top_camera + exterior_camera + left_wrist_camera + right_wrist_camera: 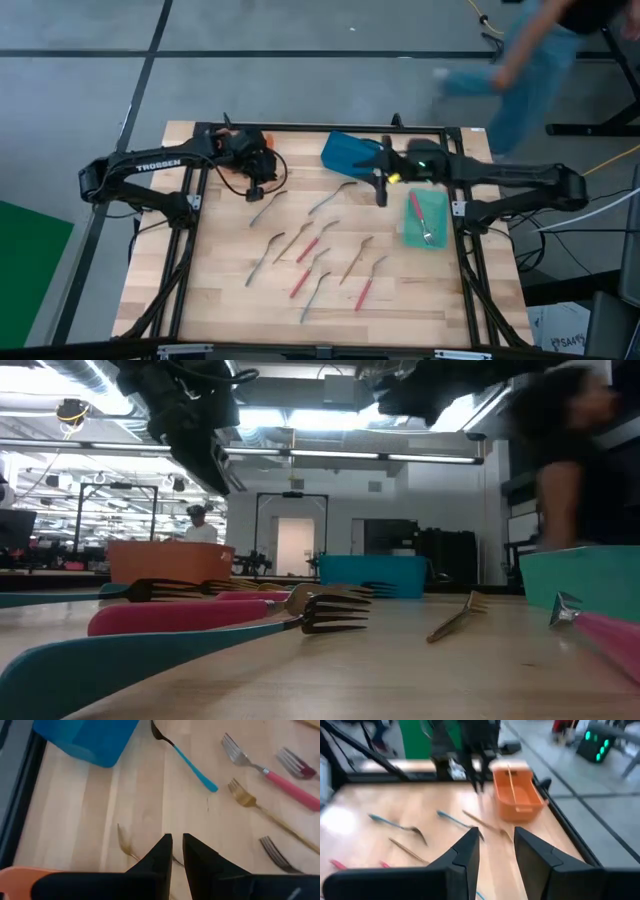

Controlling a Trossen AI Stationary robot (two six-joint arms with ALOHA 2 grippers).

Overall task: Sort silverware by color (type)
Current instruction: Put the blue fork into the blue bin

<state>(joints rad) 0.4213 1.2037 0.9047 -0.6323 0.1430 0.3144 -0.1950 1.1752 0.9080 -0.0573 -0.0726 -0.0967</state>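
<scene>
The silverware lies scattered over the middle of the wooden table: gold forks [292, 240], red-handled ones [305, 275] and teal-handled ones [192, 762]. My left gripper [257, 190] hovers over the far left part, next to the orange bin [517, 795]. Its fingers [177, 845] stand a narrow gap apart with nothing between them, above a gold utensil [125, 842]. Near the blue bin [350, 152], my right gripper [380, 192] is raised above the far middle. It is open [496, 845] and empty.
The green bin [425, 218] at the right holds a red-handled fork. A gold utensil [512, 787] lies in the orange bin. A black frame [470, 250] runs round the table. A person [530, 60] moves beyond the far right corner.
</scene>
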